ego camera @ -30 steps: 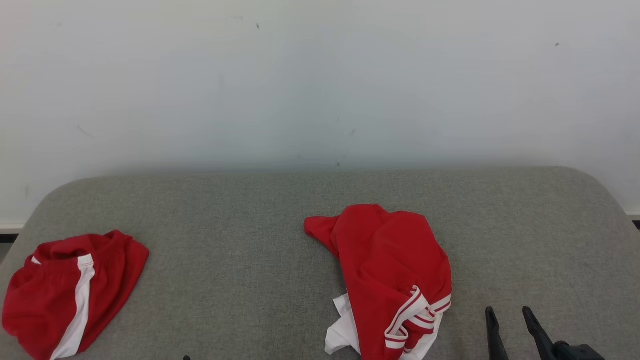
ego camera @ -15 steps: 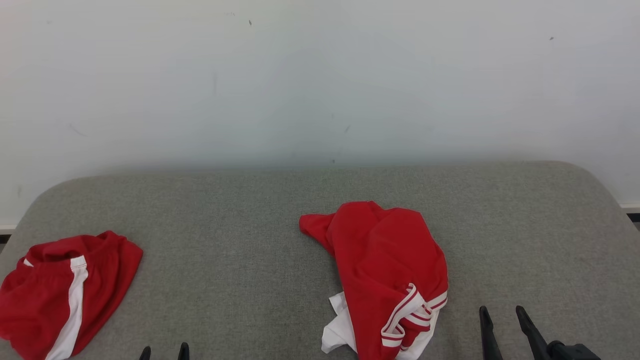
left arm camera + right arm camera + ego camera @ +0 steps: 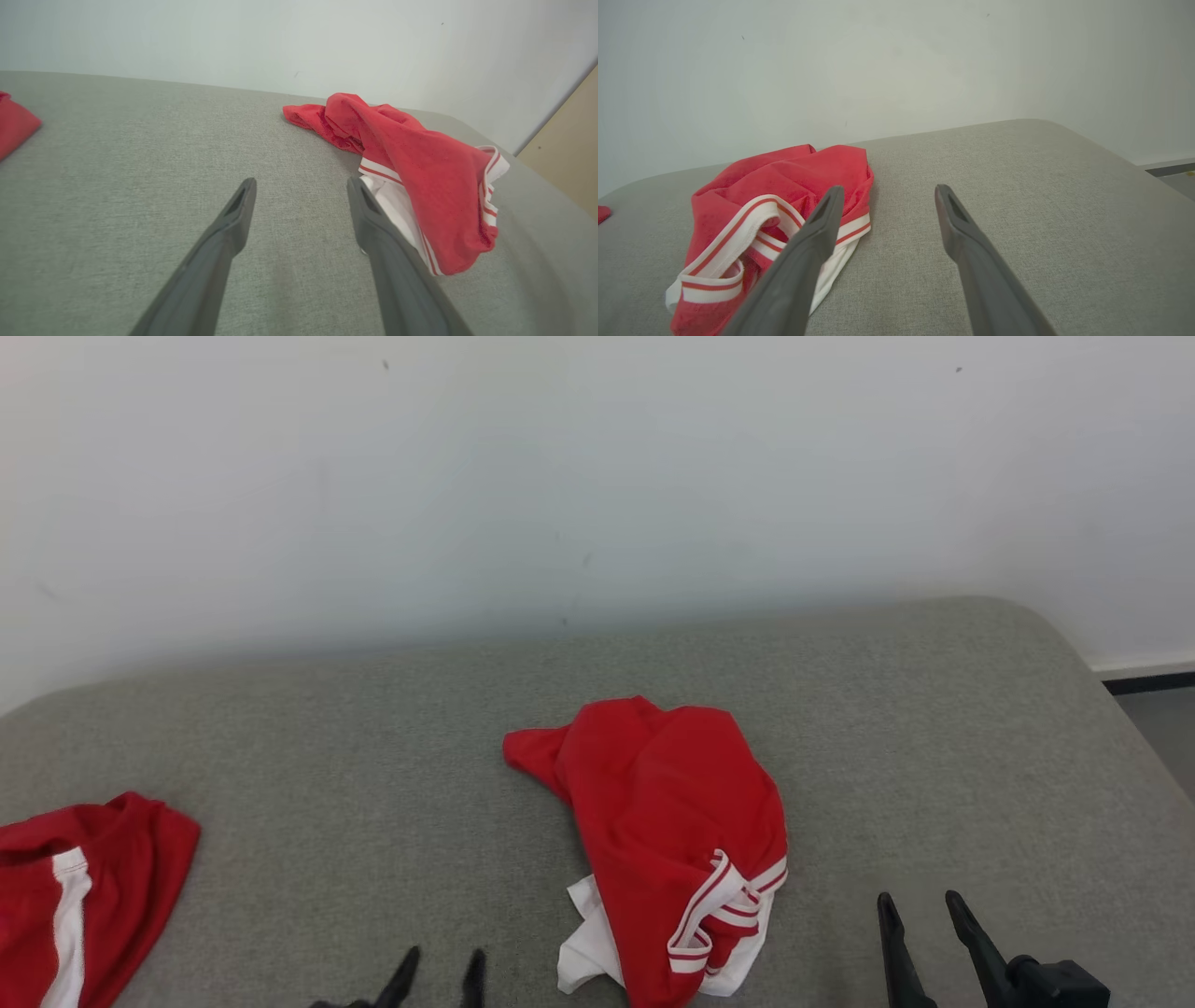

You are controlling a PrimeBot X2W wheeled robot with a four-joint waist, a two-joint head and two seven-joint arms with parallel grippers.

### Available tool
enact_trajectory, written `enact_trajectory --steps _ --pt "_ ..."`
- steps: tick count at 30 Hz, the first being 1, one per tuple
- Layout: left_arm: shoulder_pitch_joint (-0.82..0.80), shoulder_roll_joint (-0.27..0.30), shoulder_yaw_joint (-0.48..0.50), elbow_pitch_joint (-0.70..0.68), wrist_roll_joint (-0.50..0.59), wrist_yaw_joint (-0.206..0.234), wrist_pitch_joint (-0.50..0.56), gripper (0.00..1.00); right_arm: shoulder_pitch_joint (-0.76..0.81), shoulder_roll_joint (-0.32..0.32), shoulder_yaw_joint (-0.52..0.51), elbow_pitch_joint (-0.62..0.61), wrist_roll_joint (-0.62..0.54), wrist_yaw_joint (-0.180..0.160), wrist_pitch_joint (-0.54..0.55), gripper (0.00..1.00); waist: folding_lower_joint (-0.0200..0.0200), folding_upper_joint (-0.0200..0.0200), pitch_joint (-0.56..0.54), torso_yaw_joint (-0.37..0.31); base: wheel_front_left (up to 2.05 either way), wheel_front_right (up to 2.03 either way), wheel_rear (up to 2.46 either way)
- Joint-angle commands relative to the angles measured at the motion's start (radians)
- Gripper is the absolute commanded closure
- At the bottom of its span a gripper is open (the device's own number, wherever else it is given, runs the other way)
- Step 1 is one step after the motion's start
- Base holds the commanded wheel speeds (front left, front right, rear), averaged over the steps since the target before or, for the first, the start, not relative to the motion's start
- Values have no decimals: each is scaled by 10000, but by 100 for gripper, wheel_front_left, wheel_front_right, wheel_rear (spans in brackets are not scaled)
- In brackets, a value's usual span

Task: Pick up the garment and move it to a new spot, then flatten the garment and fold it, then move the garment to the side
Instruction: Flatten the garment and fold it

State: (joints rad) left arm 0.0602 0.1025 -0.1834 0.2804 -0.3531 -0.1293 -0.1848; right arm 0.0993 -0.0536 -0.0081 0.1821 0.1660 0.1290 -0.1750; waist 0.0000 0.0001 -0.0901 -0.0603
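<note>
A crumpled red garment [image 3: 667, 831] with white striped trim lies on the grey padded table [image 3: 373, 756], just right of centre. In the left wrist view the garment [image 3: 411, 163] sits ahead and to the right of my left gripper [image 3: 301, 186], whose open fingers hold nothing. In the head view the left gripper [image 3: 443, 963] pokes up at the bottom edge, left of the garment. My right gripper [image 3: 917, 901] stands open and empty to the garment's right. The right wrist view shows the garment [image 3: 784, 196] ahead-left of the right gripper [image 3: 886, 191], partly behind its left finger.
A second red garment [image 3: 65, 896] with a white stripe lies at the table's left edge, and its corner [image 3: 14, 126] appears in the left wrist view. A white wall [image 3: 597, 476] runs behind the table. The table's right edge and dark floor [image 3: 1158, 709] are at far right.
The head camera has turned right and down, so the scene shifted left. My left gripper has moved further into the bottom of the head view. Both garments lie unmoved.
</note>
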Motion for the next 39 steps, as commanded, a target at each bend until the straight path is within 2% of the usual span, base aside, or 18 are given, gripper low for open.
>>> enact_trajectory --steps 1,3,4,7,12,19,20,21,30,39 --pt "-347 -75 -480 38 -172 -8 211 0 -56 -48 -22 -29 48 35 37 0 0 -1 374 -710 0 0 0" --pt "-691 -102 -1230 114 -326 -8 467 0 -83 -82 -42 -39 59 35 35 0 0 -1 538 -1065 0 0 0" --pt "-1045 -82 -1876 250 -469 -8 652 0 -184 -85 -8 -70 58 35 41 0 0 -1 691 -1478 0 0 0" --pt "-1491 -98 -2499 617 -618 5 899 0 -261 -76 0 -91 91 35 -13 0 0 -1 866 -2088 0 0 0" --pt "-1897 -231 -2766 1044 -1015 3 1146 0 -315 -58 -19 27 179 35 -100 0 0 -1 1102 -2910 0 0 0" --pt "-2125 -214 -2936 1375 -966 192 1549 0 -402 -28 -23 126 197 35 -239 0 0 -1 1359 -3292 0 0 0" --pt "-2157 -192 -2943 1408 -881 255 1496 60 -406 -23 -9 143 199 35 -260 0 0 -1 1374 -3305 0 0 0" --pt "-2199 -196 -2952 1406 -856 314 1383 100 -405 -18 6 160 204 35 -277 0 0 -1 1384 -3311 0 0 0" --pt "-3618 -251 -3264 759 -266 254 660 100 -506 4 141 312 262 35 -286 0 0 -1 1228 -3014 0 0 0" --pt "-7640 -484 -3522 -182 259 199 295 100 -649 23 723 655 409 35 -372 0 0 -1 1092 -3104 0 0 0"
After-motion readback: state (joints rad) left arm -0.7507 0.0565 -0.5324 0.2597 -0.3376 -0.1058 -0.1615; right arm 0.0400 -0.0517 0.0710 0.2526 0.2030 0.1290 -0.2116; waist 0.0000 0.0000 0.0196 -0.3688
